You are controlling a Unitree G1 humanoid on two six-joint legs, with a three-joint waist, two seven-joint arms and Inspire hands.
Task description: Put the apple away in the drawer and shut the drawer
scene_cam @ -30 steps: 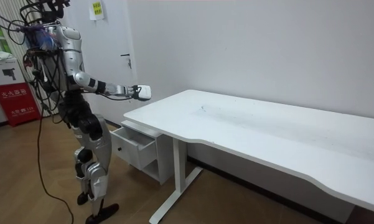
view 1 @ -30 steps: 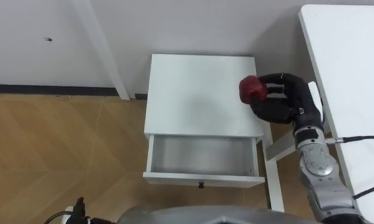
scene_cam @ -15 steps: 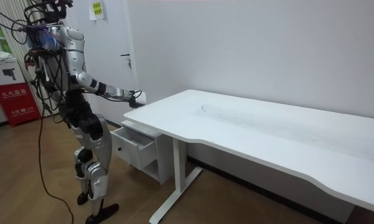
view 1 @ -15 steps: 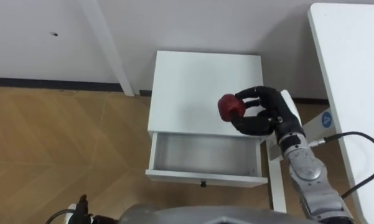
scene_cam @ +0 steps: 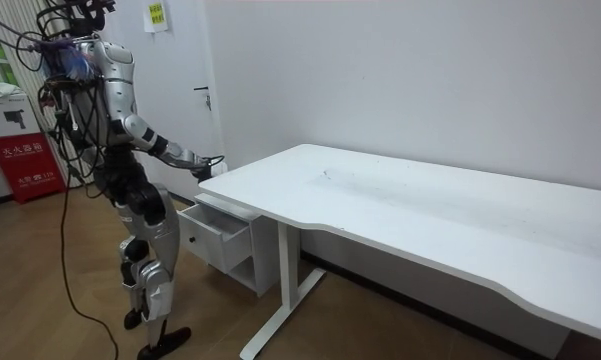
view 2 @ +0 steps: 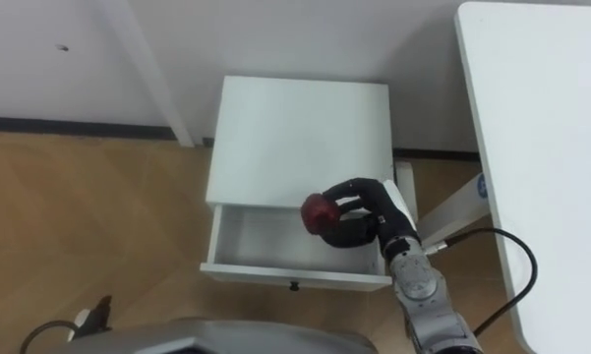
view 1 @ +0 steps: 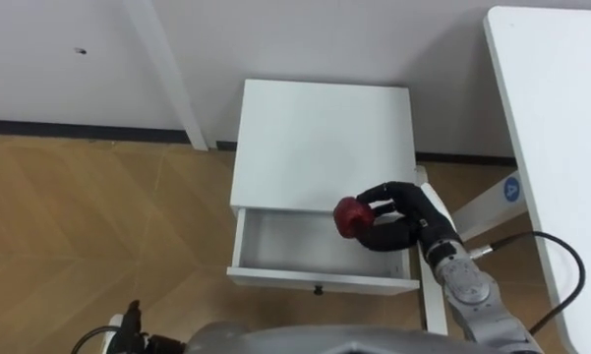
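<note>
My right hand (view 1: 398, 218) (view 2: 362, 212) is shut on a dark red apple (view 1: 350, 216) (view 2: 319, 212) and holds it over the right part of the open drawer (view 1: 275, 246) (view 2: 251, 241). The drawer is pulled out from a small white cabinet (view 1: 320, 138) (view 2: 295, 133) and looks bare inside. In the room view I stand beside the cabinet (scene_cam: 215, 232) with my right hand (scene_cam: 208, 163) stretched out above it.
A large white desk (view 1: 561, 128) (scene_cam: 410, 205) stands at my right, its leg (view 1: 477, 202) close to the cabinet's right side. A white post (view 1: 167, 74) runs up the wall at the left. Wooden floor (view 1: 88, 226) lies to the left of the cabinet.
My right hand has carried the apple down and to the left, from above the cabinet top's right edge to over the open drawer.
</note>
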